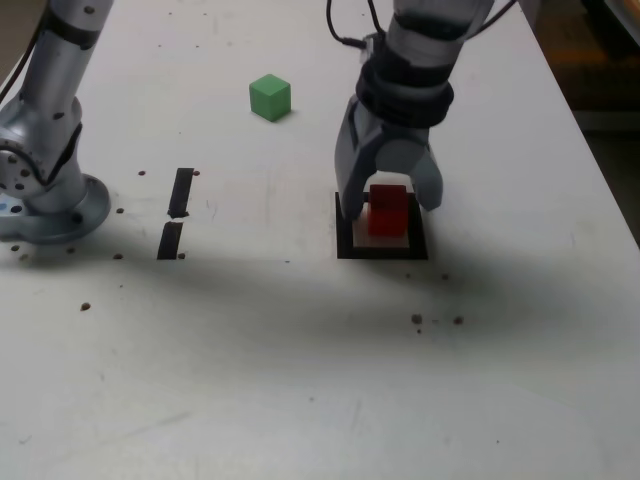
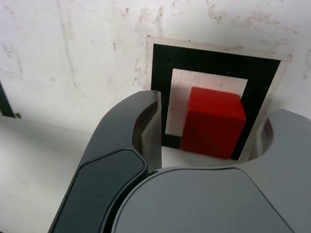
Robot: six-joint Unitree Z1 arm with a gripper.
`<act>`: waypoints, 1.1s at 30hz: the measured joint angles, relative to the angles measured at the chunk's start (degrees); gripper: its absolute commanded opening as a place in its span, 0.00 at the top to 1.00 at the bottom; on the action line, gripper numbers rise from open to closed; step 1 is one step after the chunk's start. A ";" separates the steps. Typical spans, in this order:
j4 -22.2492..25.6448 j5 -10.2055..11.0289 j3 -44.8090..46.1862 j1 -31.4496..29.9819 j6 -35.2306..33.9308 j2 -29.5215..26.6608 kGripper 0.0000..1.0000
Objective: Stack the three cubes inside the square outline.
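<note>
Now the grey two-fingered gripper [image 1: 391, 205] stands parted around the small red cube [image 2: 212, 122], gripping nothing; the cube rests inside the thick black square outline [image 2: 163, 92]. Next, probably, lift clear and fetch the green cube [image 1: 270, 97].

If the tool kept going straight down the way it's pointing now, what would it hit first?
Most likely the red cube, which sits between the open fingers of the tool, on the square outline. The fingertips flank it with visible gaps in the wrist view, so they might reach the outline or table instead; depth is unclear.
</note>
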 measured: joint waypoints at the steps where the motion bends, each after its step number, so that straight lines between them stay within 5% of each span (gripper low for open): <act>1: 0.79 0.01 -0.24 0.07 0.00 -0.81 0.00; 10: 5.21 2.28 -2.72 5.89 2.89 -6.16 0.00; 20: 5.58 5.51 -4.95 17.20 6.32 -4.08 0.01; 33: 1.64 4.13 -7.70 22.73 9.54 3.89 0.10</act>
